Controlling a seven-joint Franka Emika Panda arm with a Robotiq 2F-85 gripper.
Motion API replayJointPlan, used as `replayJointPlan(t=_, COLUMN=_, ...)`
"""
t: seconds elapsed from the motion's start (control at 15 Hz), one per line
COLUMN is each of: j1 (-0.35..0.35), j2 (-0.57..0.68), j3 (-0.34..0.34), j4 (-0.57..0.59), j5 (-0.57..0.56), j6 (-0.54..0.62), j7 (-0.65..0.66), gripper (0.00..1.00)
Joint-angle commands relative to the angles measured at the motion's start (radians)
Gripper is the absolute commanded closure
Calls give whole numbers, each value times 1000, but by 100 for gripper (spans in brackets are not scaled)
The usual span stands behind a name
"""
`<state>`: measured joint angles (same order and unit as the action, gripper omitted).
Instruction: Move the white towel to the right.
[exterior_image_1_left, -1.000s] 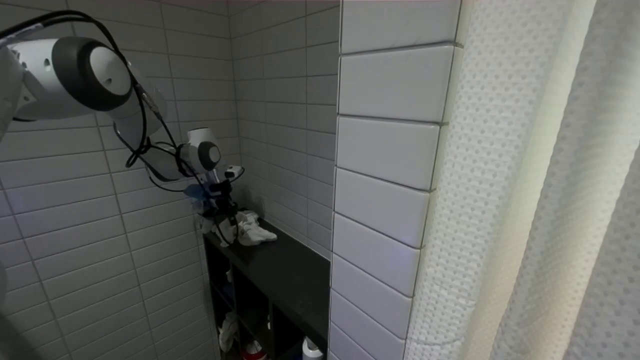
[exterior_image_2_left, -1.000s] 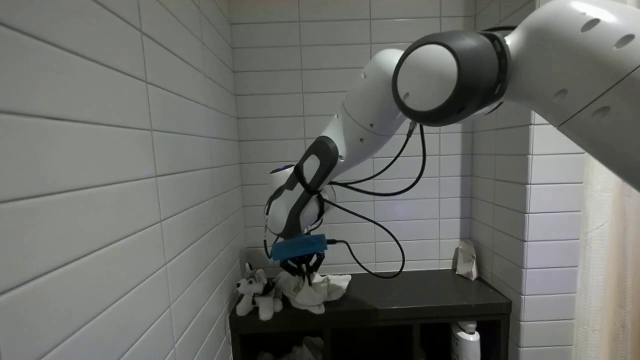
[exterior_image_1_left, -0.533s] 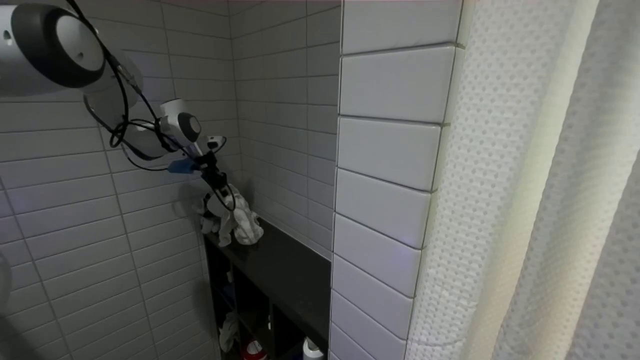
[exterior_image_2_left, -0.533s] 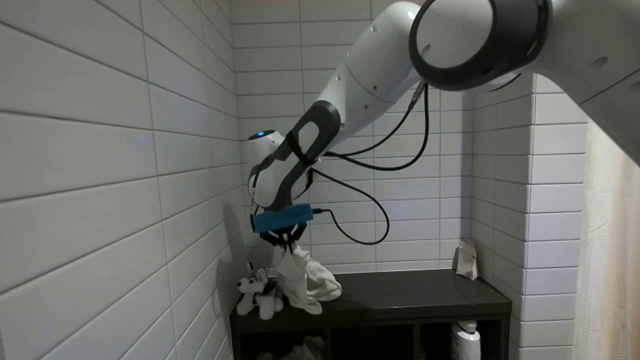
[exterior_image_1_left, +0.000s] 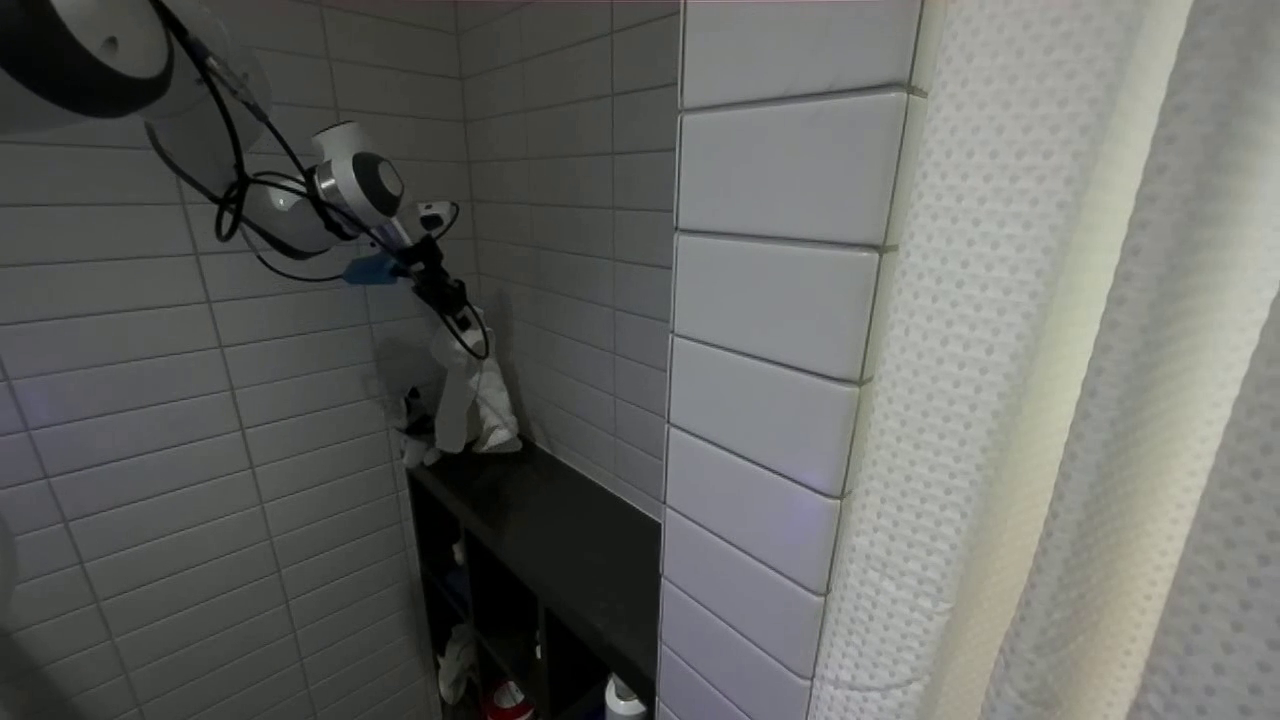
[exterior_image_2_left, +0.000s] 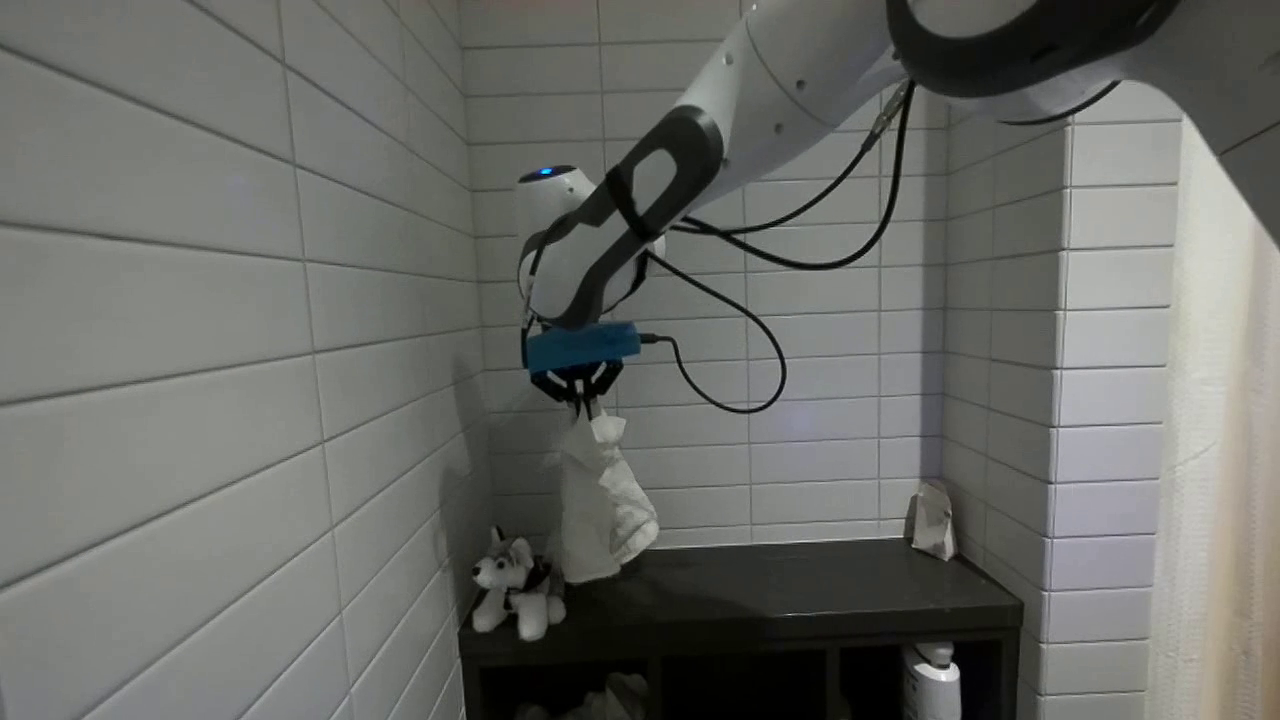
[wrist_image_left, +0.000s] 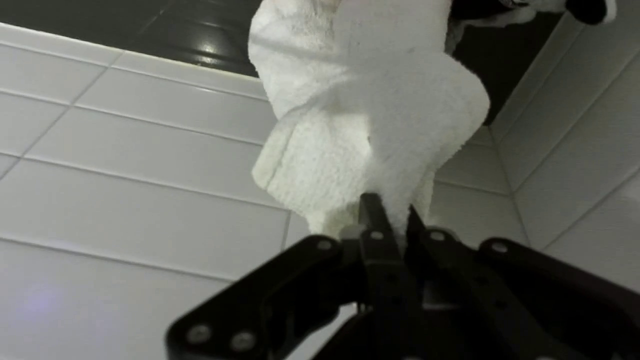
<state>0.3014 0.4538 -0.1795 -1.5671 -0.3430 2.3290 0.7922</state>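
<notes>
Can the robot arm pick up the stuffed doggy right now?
Probably not yet: its end effector is closed on the white towel, which hangs near the plush dog. It would likely need to let go of the towel first.

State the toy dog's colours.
The toy dog is white with dark patches; an exterior view shows it best.

The wrist view's top edge crops the white towel (wrist_image_left: 390, 100) and, apparently, a plush dog (wrist_image_left: 530, 14).

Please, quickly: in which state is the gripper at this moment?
Gripper: closed, holding the white towel, which is pinched between its fingers and hangs below them.
</notes>
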Motion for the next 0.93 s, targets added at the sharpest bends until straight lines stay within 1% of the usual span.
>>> replayJointPlan(t=0.0, j1=-28, j2=-81, j3=38, j4=-13, j5=-6, j6=-36, j7=-11, gripper=98)
replayJointPlan(t=0.2, j1=-39, j2=-147, j3=66, j4=-27, j5=13, j6=-49, j7=-8, gripper=98)
replayJointPlan(t=0.53, j1=-97, j2=-243, j3=131, j4=-72, j5=129, j6=-39, j7=-68, gripper=98)
replayJointPlan(t=0.87, j1=-165, j2=-319, j3=144, j4=-155, j5=229, j6=-20, j7=-131, gripper=98)
